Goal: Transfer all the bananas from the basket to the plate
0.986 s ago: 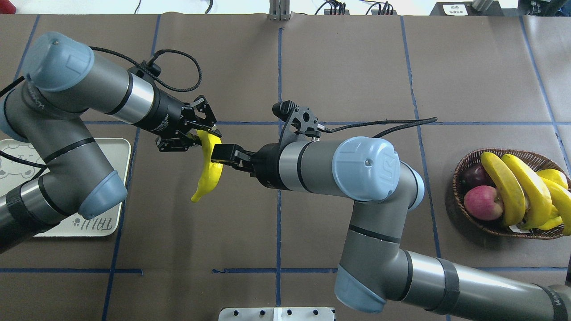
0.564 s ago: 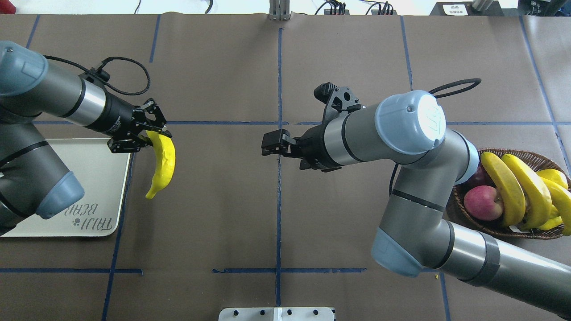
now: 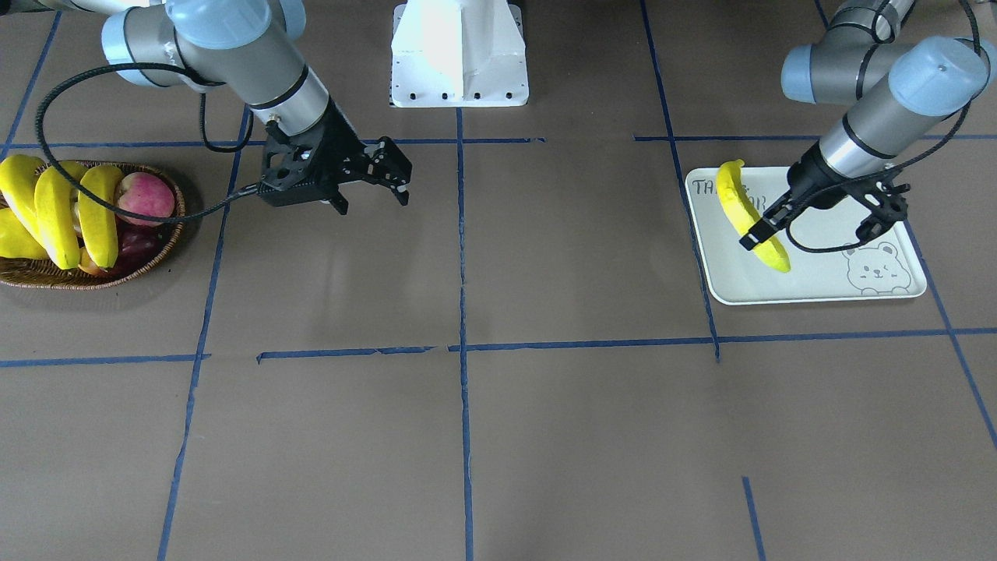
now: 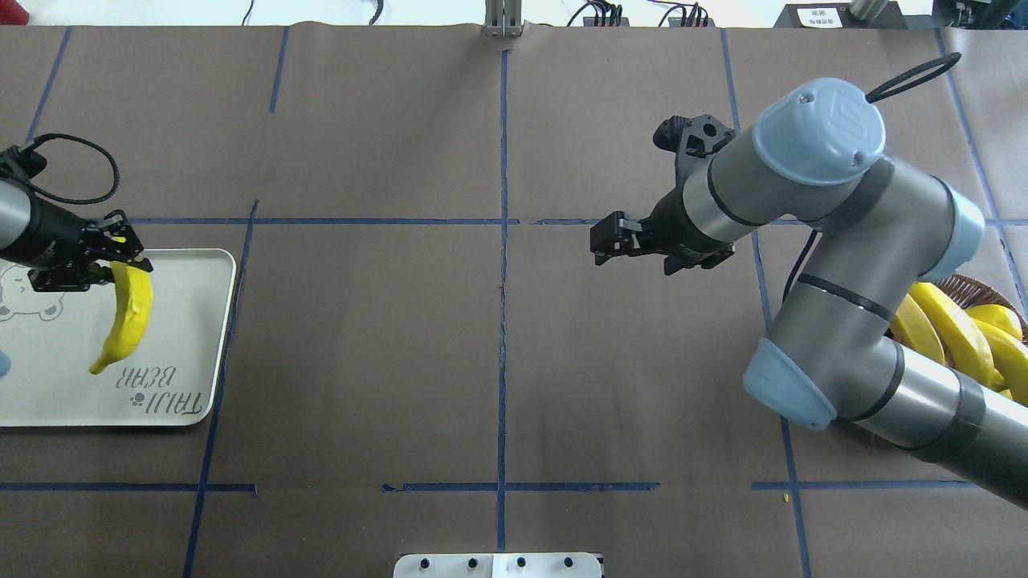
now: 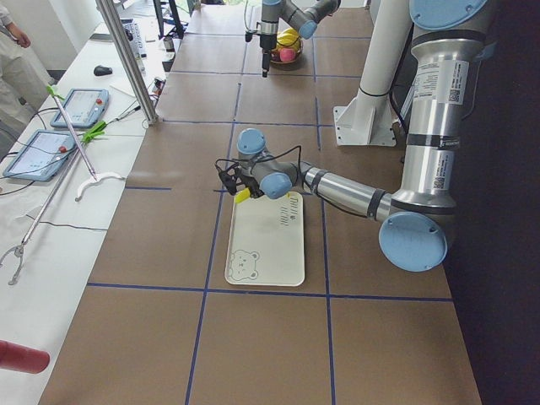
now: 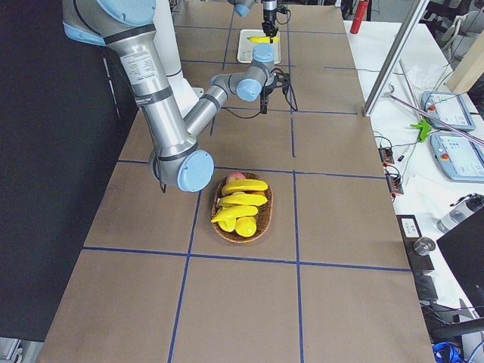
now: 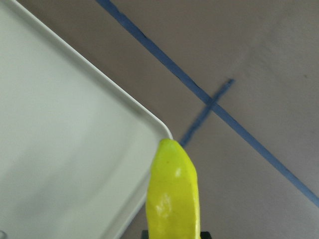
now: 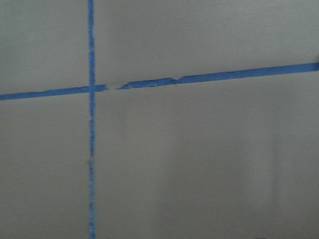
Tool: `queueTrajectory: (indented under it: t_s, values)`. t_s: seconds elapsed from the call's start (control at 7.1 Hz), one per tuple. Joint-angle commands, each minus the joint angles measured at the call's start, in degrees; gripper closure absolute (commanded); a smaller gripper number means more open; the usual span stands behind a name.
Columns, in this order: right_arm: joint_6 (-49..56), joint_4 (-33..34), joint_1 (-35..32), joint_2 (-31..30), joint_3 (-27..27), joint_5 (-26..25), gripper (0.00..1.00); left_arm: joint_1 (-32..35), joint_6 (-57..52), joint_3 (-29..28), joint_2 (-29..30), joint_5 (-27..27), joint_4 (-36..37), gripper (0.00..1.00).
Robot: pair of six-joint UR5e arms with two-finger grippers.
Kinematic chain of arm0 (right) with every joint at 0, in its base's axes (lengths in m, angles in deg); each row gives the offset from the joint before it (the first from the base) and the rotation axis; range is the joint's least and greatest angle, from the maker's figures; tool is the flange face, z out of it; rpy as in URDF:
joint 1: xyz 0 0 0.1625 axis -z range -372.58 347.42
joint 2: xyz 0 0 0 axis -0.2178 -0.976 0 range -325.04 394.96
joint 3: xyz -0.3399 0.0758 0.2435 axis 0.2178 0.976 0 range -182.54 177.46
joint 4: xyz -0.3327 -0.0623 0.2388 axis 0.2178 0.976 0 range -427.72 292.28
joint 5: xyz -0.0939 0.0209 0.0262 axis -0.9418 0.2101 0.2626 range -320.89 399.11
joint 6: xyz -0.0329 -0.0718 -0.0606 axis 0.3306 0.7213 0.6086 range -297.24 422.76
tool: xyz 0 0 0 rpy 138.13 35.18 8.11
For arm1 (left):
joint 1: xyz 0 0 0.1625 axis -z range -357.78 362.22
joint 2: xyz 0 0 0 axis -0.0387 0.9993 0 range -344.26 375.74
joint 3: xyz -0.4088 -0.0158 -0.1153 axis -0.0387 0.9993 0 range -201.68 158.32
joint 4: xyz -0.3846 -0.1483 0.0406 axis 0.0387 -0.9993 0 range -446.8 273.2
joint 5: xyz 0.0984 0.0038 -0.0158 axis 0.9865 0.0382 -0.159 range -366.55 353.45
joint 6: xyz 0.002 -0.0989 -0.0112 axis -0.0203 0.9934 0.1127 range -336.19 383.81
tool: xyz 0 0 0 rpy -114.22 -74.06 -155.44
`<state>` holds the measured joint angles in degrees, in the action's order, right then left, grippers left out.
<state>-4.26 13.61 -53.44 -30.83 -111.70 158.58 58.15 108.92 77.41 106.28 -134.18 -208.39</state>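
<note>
One banana (image 4: 128, 317) hangs over the plate (image 4: 185, 337), an off-white tray at the table's left end. My left gripper (image 4: 119, 261) is shut on its upper end. The front view shows this banana (image 3: 749, 216) lengthways over the plate's (image 3: 826, 276) lettered side, and I cannot tell whether it touches. In the left wrist view the banana's tip (image 7: 172, 191) reaches past the plate's corner (image 7: 75, 149). My right gripper (image 4: 601, 243) hovers open and empty right of the table's middle. The basket (image 3: 97, 276) holds the other bananas (image 3: 54, 206); overhead, my right arm covers part of the basket (image 4: 960, 282).
A red apple (image 3: 144, 195) and a dark fruit (image 3: 125, 245) share the basket with the bananas. The white robot base (image 3: 459, 54) stands at the table's robot-side edge. Blue tape lines (image 3: 459, 343) cross the brown table cover.
The right gripper drew back from the banana to the right. The left arm carried the banana leftward from the table's middle to above the plate.
</note>
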Motion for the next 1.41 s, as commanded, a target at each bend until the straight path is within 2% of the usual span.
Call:
queueTrajectory:
  t_s: [0.0,0.28,0.42,0.7,0.85,1.13,1.27]
  values:
    - [8.56,3.31,-1.41,-3.99,-1.76,0.76,0.0,4.16,-11.58,-6.33,-2.3,0.09,-0.22,1.0]
    - [8.58,3.31,-1.24,-3.82,-1.76,0.76,0.0,8.82,-20.4,-14.58,-3.18,0.01,-5.63,1.0]
    - [8.58,3.31,-1.23,-3.65,-1.76,0.76,0.0,9.45,-20.6,-15.67,-3.18,0.0,-6.45,0.98]
    - [8.58,3.31,-1.15,-3.64,-1.76,0.76,0.0,9.37,-21.12,-17.43,-3.01,0.18,-8.38,0.4]
    - [8.58,3.31,-1.15,-3.64,-1.76,0.76,0.0,9.46,-23.56,-18.74,-3.27,0.18,-11.0,0.0]
    - [8.58,3.31,-1.5,-3.99,-2.02,0.93,0.0,10.41,-24.21,-16.83,-3.01,-1.39,-11.65,0.0]
    - [9.1,3.22,-1.67,-6.52,-3.59,1.02,0.0,11.64,-23.68,-13.95,-2.4,-7.23,-11.21,0.0]
